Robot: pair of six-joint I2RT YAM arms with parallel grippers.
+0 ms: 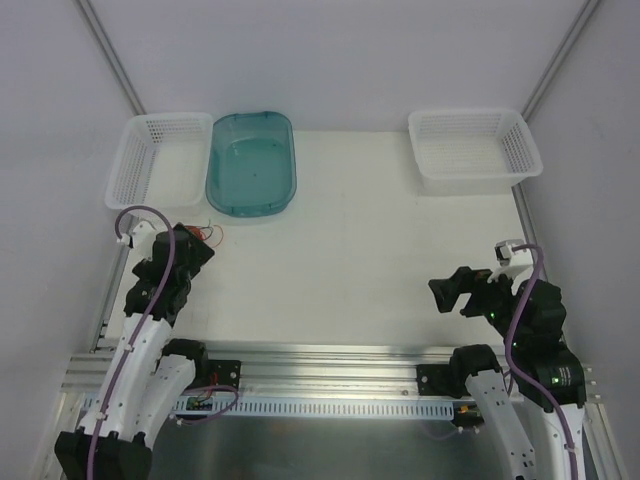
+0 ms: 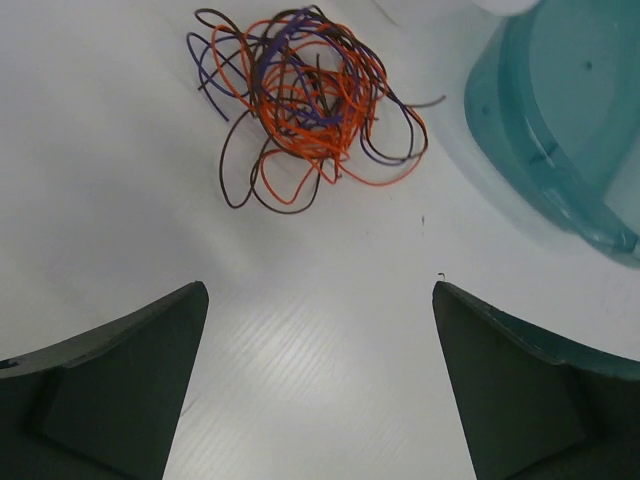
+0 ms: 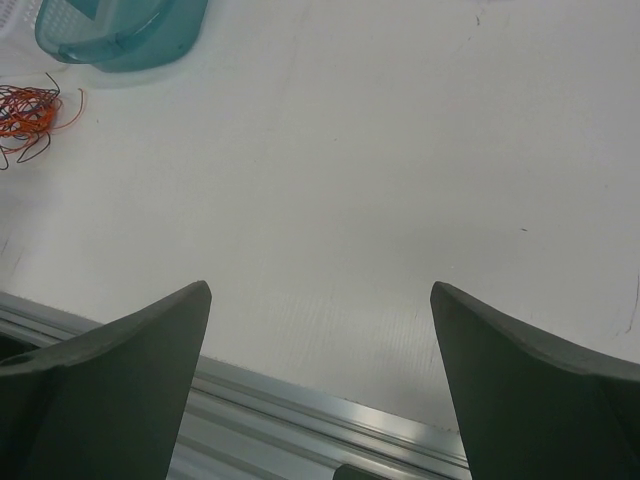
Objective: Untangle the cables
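The cables [image 2: 305, 105] lie in one tangled ball of orange-red, black and dark purple strands on the white table, just ahead of my left gripper [image 2: 320, 290]. That gripper is open and empty, a short way short of the tangle. From above, the cables [image 1: 210, 235] peek out beside the left gripper [image 1: 195, 245]. My right gripper [image 3: 320, 290] is open and empty over the table's near edge, far from the tangle [image 3: 30, 112], which shows at the far left of its view. From above the right gripper [image 1: 450, 292] sits at the right.
A teal tub [image 1: 251, 163] stands just beyond the tangle, and shows in the left wrist view [image 2: 560, 130]. White baskets stand at the back left [image 1: 160, 160] and back right [image 1: 473, 148]. An aluminium rail [image 1: 330, 360] runs along the near edge.
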